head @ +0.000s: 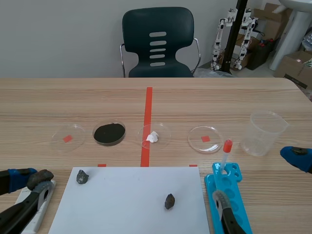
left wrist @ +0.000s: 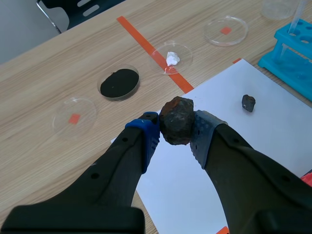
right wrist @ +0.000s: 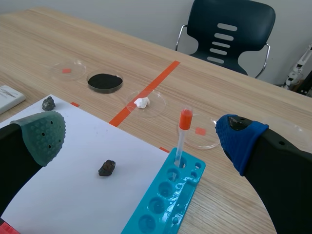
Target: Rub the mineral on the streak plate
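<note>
We saw the left end effector (left wrist: 176, 132) clamped on a dark mineral (left wrist: 177, 116). The right end effector (right wrist: 141, 134) stood wide open.

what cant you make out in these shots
- white plate: scene view, mostly under the left end effector and cut by the bottom edge
- rock: left wrist view, its sides hidden by the pads
- tube in the blue rack: contents too small to tell in any view
</note>
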You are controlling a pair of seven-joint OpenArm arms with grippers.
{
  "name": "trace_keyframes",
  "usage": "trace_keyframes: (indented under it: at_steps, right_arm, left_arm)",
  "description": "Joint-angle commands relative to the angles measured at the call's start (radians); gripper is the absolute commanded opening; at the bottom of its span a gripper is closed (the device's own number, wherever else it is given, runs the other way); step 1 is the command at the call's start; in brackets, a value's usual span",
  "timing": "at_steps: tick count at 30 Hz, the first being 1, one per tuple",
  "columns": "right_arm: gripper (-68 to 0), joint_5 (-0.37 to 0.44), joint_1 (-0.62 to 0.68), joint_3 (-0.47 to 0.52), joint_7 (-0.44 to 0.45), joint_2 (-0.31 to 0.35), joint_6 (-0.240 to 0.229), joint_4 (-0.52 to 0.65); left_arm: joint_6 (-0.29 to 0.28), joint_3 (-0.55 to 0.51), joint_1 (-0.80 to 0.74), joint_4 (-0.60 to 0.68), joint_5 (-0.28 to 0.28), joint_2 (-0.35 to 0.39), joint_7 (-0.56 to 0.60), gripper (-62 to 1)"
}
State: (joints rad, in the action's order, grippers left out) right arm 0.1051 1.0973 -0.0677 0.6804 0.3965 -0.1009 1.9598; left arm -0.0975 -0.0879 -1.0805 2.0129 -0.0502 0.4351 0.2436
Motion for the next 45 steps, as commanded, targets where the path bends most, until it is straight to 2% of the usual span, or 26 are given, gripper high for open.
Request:
trace_keyframes:
  at_steps: [1, 25, 32, 41, 43, 45]
  right_arm:
    - [-2.0, 0.011, 0.002, 0.001, 0.018, 0.011, -0.001, 0.008]
    - [-2.0, 0.011, 0.002, 0.001, 0.018, 0.011, -0.001, 0.008]
    - [-2.0, 0.011, 0.002, 0.001, 0.018, 0.011, -0.001, 0.008]
    - [-2.0, 0.011, 0.002, 0.001, 0.018, 0.011, -0.001, 0.008]
    - [-2.0, 0.011, 0.002, 0.001, 0.018, 0.011, -0.001, 0.008]
    - [-2.0, 0.011, 0.002, 0.001, 0.018, 0.011, -0.001, 0.008]
  left_arm:
    - [0.008, -0.004, 0.003, 0.016, -0.009, -0.002, 0.018, -53.9]
    - [0.008, -0.004, 0.003, 0.016, -0.014, -0.002, 0.016, -53.9]
    - [0.008, -0.004, 0.003, 0.016, -0.014, -0.002, -0.061, -53.9]
    - [0.008, -0.004, 0.003, 0.016, -0.016, -0.002, -0.063, -53.9]
    - [0.008, -0.004, 0.01, 0.016, -0.034, -0.002, -0.093, -53.9]
    - [0.008, -0.004, 0.038, 0.015, -0.089, -0.002, -0.177, -53.9]
